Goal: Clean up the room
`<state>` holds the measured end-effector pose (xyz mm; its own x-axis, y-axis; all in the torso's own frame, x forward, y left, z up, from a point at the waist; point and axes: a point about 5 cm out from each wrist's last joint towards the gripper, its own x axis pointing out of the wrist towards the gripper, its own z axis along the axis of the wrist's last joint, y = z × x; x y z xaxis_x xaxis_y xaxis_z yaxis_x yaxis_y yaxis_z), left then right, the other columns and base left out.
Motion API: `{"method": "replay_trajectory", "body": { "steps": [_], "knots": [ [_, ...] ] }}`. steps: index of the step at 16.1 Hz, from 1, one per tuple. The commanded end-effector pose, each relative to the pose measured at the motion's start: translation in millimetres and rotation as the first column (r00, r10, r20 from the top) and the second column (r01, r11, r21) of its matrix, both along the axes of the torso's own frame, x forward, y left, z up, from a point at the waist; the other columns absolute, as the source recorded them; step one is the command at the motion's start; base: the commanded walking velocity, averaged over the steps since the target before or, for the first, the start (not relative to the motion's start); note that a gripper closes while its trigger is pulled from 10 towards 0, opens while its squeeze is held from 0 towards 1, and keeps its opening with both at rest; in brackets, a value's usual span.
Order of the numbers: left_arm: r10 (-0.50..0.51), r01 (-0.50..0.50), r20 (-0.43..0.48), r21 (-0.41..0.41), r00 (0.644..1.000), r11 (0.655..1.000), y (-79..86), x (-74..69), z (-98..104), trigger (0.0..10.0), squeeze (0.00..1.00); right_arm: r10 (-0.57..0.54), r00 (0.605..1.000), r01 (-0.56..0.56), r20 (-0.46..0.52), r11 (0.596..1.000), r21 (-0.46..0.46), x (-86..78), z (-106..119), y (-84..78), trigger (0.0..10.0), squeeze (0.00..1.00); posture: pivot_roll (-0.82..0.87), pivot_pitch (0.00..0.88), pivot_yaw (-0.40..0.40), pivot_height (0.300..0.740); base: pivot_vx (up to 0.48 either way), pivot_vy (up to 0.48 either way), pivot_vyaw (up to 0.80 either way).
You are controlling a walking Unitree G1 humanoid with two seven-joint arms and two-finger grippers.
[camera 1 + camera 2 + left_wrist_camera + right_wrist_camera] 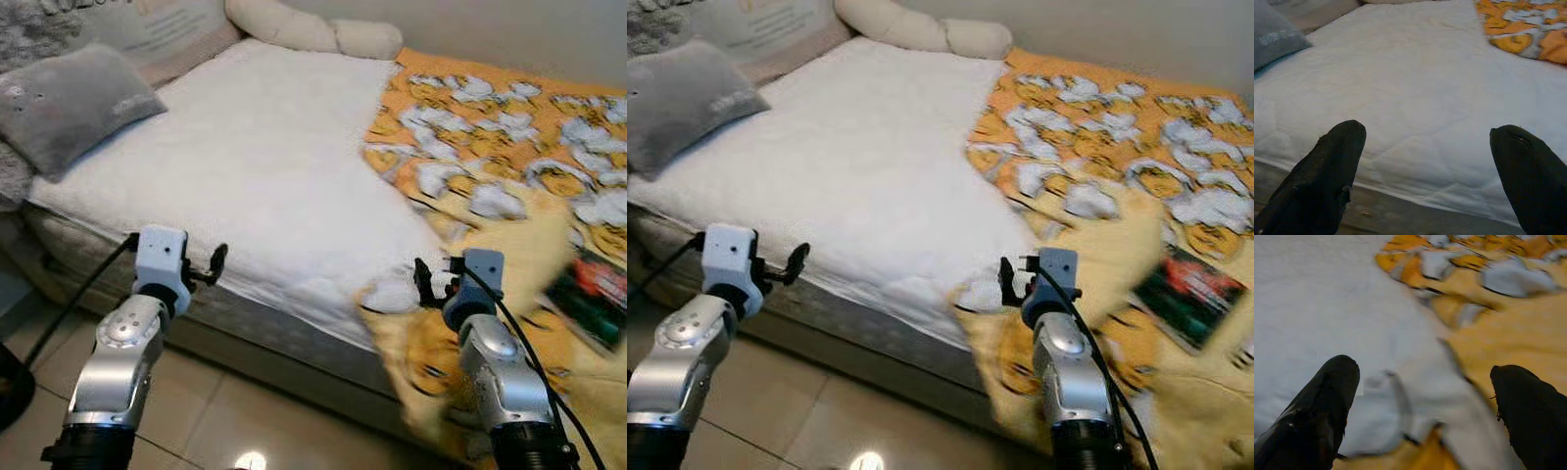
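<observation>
A bed with a white mattress cover (265, 166) lies before me. An orange and yellow patterned blanket (509, 147) covers its right half and hangs over the near edge. My right gripper (427, 281) is open at the blanket's folded corner (1400, 401) by the bed's edge. My left gripper (214, 266) is open too, held just before the bare white edge (1415, 147). Nothing sits between either pair of fingers (1327, 171).
A grey pillow (73, 98) lies at the bed's left end, a cream bolster (313, 29) at the far side. A dark green and red flat thing (1187, 294) rests on the blanket at the right. Tiled floor (225, 411) runs under my arms.
</observation>
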<state>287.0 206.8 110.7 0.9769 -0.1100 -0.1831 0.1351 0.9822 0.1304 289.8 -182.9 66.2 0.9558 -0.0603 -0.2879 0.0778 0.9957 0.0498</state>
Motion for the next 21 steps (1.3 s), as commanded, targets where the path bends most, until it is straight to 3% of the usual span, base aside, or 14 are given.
{"method": "replay_trajectory", "body": {
  "steps": [1, 7, 21],
  "knots": [
    [-0.032, 0.032, 0.003, 0.002, 0.999, 0.999, -8.1, 2.1, 1.9, 10.0, 1.00, -0.026, 1.000, 0.026, -0.001, 1.000, -0.012, -0.8, 0.6, -9.4, 10.0, 1.00, 0.03, 0.000, -0.017, 0.740, 0.000, -0.424, 0.00],
    [-0.040, 0.040, 0.003, 0.005, 0.999, 0.999, -8.9, 2.8, 1.6, 10.0, 1.00, -0.015, 1.000, 0.015, -0.013, 1.000, -0.012, -1.1, -3.1, -9.8, 10.0, 1.00, 0.03, 0.000, -0.008, 0.740, 0.000, -0.420, 0.00],
    [-0.053, 0.053, 0.000, 0.011, 0.999, 0.999, -11.1, 5.5, 1.9, 10.0, 1.00, 0.100, 0.995, -0.099, -0.029, 0.995, 0.013, 1.6, -3.1, -1.7, 10.0, 1.00, 0.03, 0.000, -0.007, 0.740, 0.000, -0.421, 0.80]
  ]
}}
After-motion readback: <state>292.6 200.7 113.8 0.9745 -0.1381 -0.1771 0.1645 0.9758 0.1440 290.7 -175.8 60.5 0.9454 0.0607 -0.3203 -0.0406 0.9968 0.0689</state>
